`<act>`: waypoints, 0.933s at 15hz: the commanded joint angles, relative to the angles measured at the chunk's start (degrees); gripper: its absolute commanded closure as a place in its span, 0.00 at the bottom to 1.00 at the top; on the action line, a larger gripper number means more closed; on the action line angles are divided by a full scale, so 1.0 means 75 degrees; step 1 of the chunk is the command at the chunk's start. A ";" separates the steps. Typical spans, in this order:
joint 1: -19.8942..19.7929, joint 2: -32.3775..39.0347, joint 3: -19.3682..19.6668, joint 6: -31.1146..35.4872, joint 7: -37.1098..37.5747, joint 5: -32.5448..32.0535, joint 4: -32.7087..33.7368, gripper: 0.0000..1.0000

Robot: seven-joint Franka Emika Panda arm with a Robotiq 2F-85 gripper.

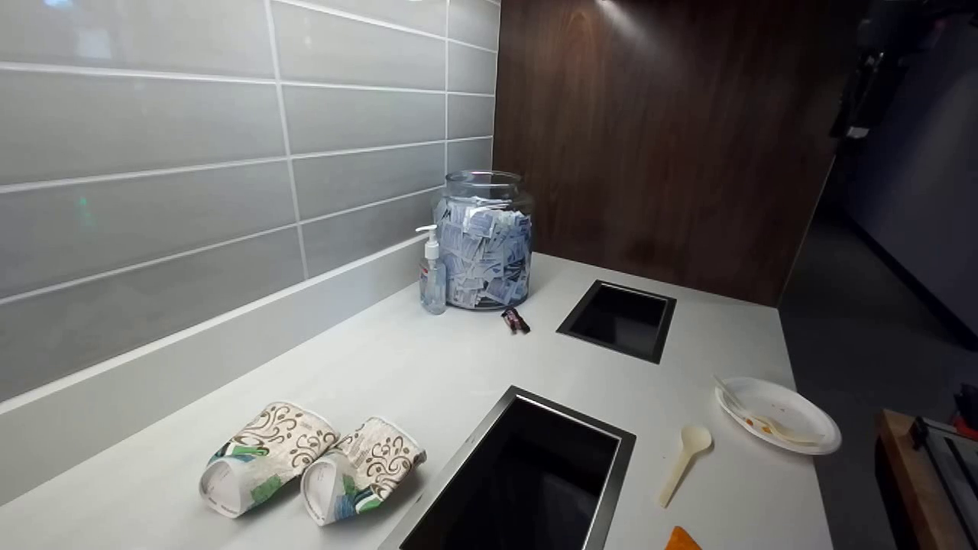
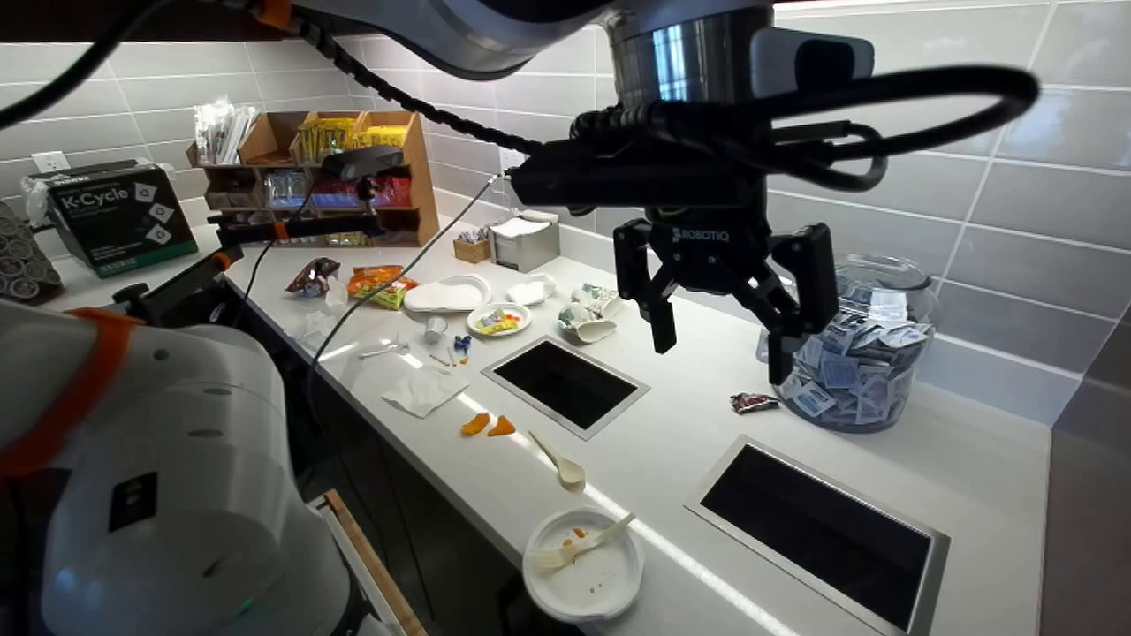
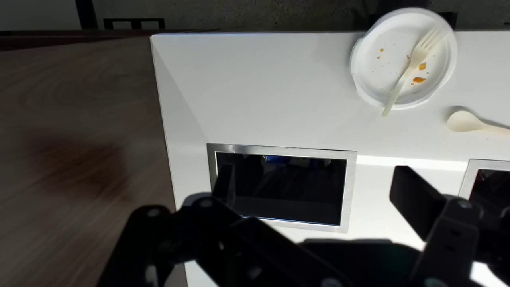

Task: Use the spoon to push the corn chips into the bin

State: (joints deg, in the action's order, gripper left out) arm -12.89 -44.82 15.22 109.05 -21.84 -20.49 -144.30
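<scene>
The spoon, cream-white, rests on the worktop between the front edge and a metal-framed bin opening, near the frame but apart from it. Its long axis runs roughly along the worktop's front edge, at a slight skew that sets the bowl a little closer to that edge than the handle. The bowl end points towards the white plate; the handle runs the opposite way, its tip near two orange corn chips, which lie side by side, off the handle's line towards the front edge. Whether the chips touch each other cannot be told. In the wrist view the bowl stands to the left and the handle is cut off at the right border. The claw is released, its fingers spread wide above the worktop, well apart from the spoon; the wrist view shows a second bin opening between the fingers. A fork lies across the plate, its handle over the rim, with orange crumbs beside it. In an exterior view, a clear jar holds blue-white packets, with a pump bottle and a small dark wrapper just beside it. Two crumpled patterned paper cups lie beside the first bin opening, on the side away from the spoon.
</scene>
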 commanded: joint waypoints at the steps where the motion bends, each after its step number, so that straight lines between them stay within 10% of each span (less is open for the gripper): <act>1: 0.0223 0.0047 0.0016 0.0001 -0.0069 -0.0067 -0.0050 0.00; 14: 0.2500 -0.0071 -0.0176 0.0811 -0.2246 0.0820 -0.1437 0.00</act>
State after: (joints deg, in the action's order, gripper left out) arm 2.37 -44.77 13.10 112.50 -33.93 -17.42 -151.60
